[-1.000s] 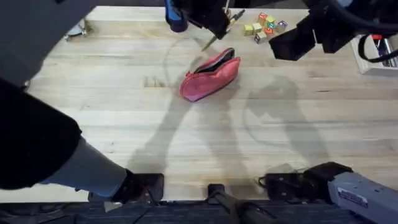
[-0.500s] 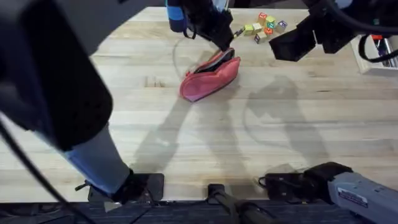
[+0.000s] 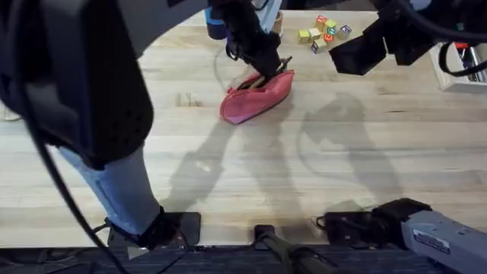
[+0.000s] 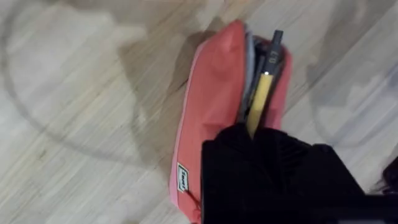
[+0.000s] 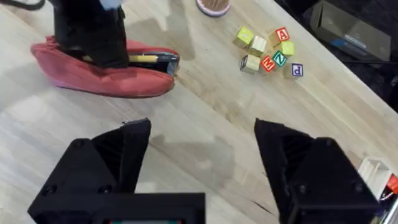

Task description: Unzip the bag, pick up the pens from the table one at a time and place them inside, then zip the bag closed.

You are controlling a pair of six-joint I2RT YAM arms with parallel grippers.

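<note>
Evidently the packing step is in hand: the left gripper (image 3: 262, 67) has the slim yellow pen with the black tip (image 4: 261, 93) pinched between its closed fingers and is feeding it lengthwise into the unzipped mouth of the pink soft fabric pencil pouch (image 3: 256, 95). The pouch lies on the light wooden plank tabletop (image 3: 228, 175) toward its far side, zipper edge upward. In the left wrist view the pen's black end pokes past one end of the opening while its yellow barrel lies between the zipper lips. The next move, as I judge it, calls for the fingers to let go and lift clear without dragging the pen back out. Whether an orange pen is already inside I cannot tell. The right gripper (image 5: 202, 149) hangs above the table near the pouch, its fingers spread wide and holding nothing. Small lettered blocks (image 5: 267, 53) sit just beyond the pouch.
</note>
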